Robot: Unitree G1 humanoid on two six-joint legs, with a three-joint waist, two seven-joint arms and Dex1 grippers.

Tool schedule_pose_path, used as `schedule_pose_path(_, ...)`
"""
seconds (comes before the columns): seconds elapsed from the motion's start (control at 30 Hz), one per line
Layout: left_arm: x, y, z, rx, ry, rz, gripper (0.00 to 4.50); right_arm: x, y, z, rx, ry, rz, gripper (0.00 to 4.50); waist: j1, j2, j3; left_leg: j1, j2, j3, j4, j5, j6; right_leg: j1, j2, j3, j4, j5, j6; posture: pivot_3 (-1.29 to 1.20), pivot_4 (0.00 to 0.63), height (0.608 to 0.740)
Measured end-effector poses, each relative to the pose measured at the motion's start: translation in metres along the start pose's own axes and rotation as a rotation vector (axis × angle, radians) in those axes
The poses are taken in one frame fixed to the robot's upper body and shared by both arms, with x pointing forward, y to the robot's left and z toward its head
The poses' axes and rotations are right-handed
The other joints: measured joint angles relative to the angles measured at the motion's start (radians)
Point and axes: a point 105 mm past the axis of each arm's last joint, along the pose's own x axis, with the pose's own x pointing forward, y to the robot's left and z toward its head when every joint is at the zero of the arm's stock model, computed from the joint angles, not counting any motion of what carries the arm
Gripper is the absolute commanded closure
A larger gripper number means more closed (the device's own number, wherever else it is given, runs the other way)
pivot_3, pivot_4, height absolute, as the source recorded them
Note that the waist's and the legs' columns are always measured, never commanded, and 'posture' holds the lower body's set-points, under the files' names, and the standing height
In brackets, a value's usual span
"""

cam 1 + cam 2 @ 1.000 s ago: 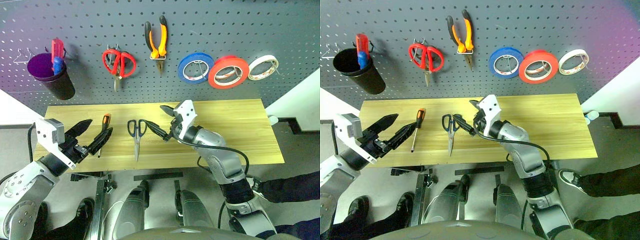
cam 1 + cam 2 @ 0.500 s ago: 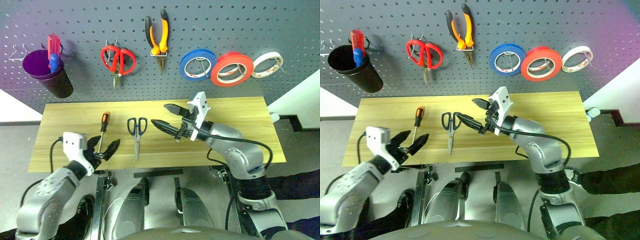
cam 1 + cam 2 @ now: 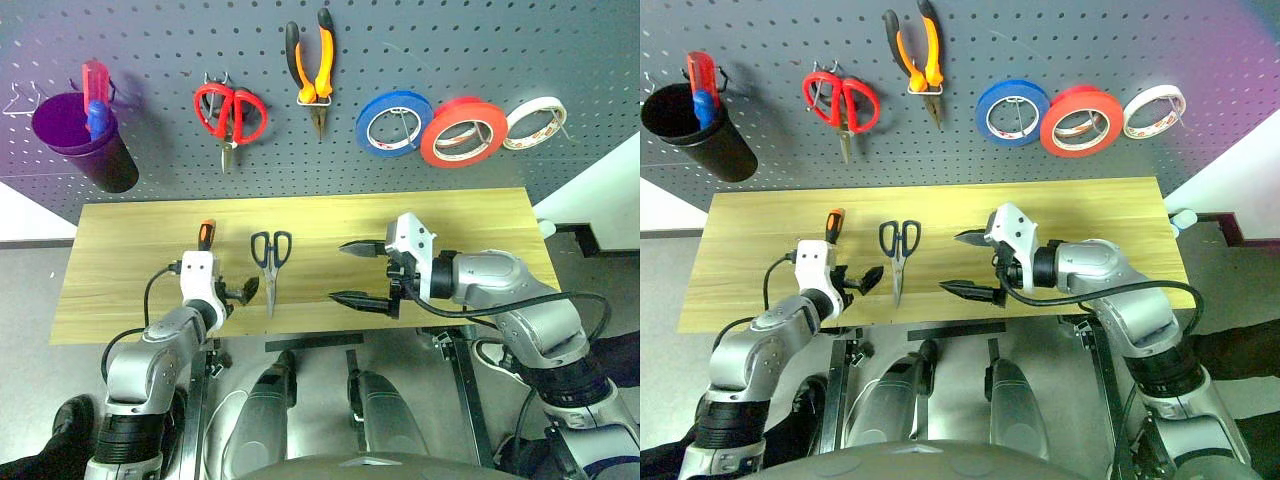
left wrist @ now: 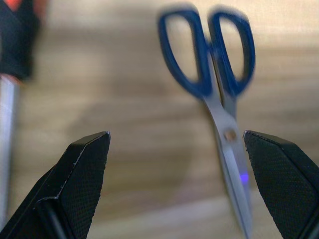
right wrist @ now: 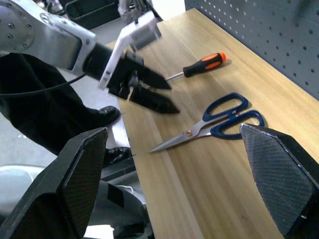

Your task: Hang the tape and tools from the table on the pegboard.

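Note:
The slim screwdriver [image 3: 207,238] with its orange-and-black handle and the dark-blue-handled scissors [image 3: 270,265] lie side by side on the table [image 3: 480,215]. My left gripper [image 3: 232,293] is open, low at the table's front edge between them; in the left wrist view the scissors [image 4: 219,99] lie just past its fingers [image 4: 79,184]. To the right of the scissors, my right gripper [image 3: 352,272] hovers open and empty, pointing left. On the pegboard [image 3: 150,40] hang the red tape [image 3: 462,131] and the orange-and-black pliers [image 3: 313,75].
Also on the pegboard are a dark cup [image 3: 85,140] with a red-and-blue tool in it, red-handled scissors [image 3: 229,112], a blue roll [image 3: 394,123] and a whitish roll [image 3: 534,122]. A person's dark trouser leg and shoe show in the right wrist view [image 5: 60,119].
My left gripper sank and came in to the table's front edge between screwdriver and scissors. The right gripper drew back to the right from the scissors and rolled.

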Motion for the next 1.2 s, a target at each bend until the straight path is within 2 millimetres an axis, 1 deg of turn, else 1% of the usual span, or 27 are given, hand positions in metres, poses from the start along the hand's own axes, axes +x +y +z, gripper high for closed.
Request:
schedule_pose_path(0.1, 0.003, -0.009, 0.002, 0.015, 0.006, -0.033, 0.00, 0.000, 0.000, 0.001, -0.005, 0.002, 0.003, 0.04, 0.001, -0.001, 0.002, -0.001, 0.000, 0.000, 0.004, -0.001, 0.002, 0.002, 0.000, 0.000, 0.000, 0.001, 0.001, -0.02, 0.382, 0.740)
schedule_pose_path(0.23, 0.005, -0.014, 0.002, 0.041, 0.000, -0.022, 0.00, 0.001, 0.000, 0.001, -0.006, 0.001, 0.002, 0.04, 0.002, -0.001, 0.003, -0.001, 0.000, 0.000, 0.006, -0.001, 0.002, 0.002, 0.000, 0.000, 0.000, 0.001, 0.002, -0.03, 0.381, 0.740)
schedule_pose_path(0.4, 0.015, -0.031, 0.013, 0.047, -0.033, -0.039, 0.00, 0.001, -0.002, 0.001, -0.006, 0.001, -0.012, 0.04, 0.003, -0.001, 0.004, -0.002, 0.000, 0.000, 0.006, -0.001, 0.002, 0.002, 0.000, 0.000, 0.000, 0.001, 0.002, -0.03, 0.383, 0.740)
schedule_pose_path(0.57, 0.026, -0.032, 0.017, 0.057, -0.027, 0.006, 0.00, 0.003, -0.003, 0.001, 0.008, -0.006, -0.027, 0.04, -0.001, -0.002, 0.006, -0.001, 0.000, 0.000, 0.006, -0.001, 0.002, 0.001, 0.000, 0.000, 0.001, 0.002, 0.003, -0.04, 0.380, 0.740)
schedule_pose_path(0.67, 0.030, -0.032, 0.014, 0.036, -0.012, 0.020, 0.00, 0.004, -0.003, 0.001, 0.011, -0.010, -0.036, 0.04, 0.000, -0.002, 0.007, -0.002, 0.000, 0.000, 0.007, -0.001, 0.002, 0.001, 0.000, 0.000, 0.001, 0.002, 0.003, -0.04, 0.382, 0.740)
schedule_pose_path(0.77, 0.033, -0.035, 0.011, 0.023, 0.000, 0.022, 0.00, 0.004, -0.004, 0.001, 0.011, -0.011, -0.042, 0.04, 0.000, -0.002, 0.008, -0.002, 0.000, 0.000, 0.007, -0.001, 0.002, 0.001, 0.000, 0.000, 0.001, 0.002, 0.003, -0.05, 0.383, 0.740)
schedule_pose_path(0.9, 0.038, -0.041, 0.012, 0.012, 0.016, 0.012, 0.00, 0.005, -0.006, 0.002, 0.016, -0.018, -0.054, 0.04, 0.000, -0.002, 0.008, -0.002, 0.000, 0.000, 0.007, -0.001, 0.002, 0.002, 0.000, -0.001, 0.001, 0.002, 0.004, -0.04, 0.385, 0.740)
schedule_pose_path(1.03, 0.042, -0.046, 0.008, -0.006, 0.054, 0.017, 0.00, 0.006, -0.007, 0.003, 0.017, -0.025, -0.062, 0.04, 0.000, -0.003, 0.009, -0.001, 0.000, 0.000, 0.007, -0.001, 0.002, 0.002, 0.001, -0.001, 0.002, 0.002, 0.004, -0.05, 0.391, 0.740)
schedule_pose_path(1.2, 0.044, -0.046, 0.009, 0.012, 0.071, 0.042, 0.00, 0.007, -0.010, 0.003, 0.024, -0.027, -0.072, 0.04, -0.001, -0.003, 0.009, -0.001, 0.000, 0.000, 0.007, -0.001, 0.002, 0.002, 0.001, -0.001, 0.002, 0.002, 0.004, -0.04, 0.395, 0.740)
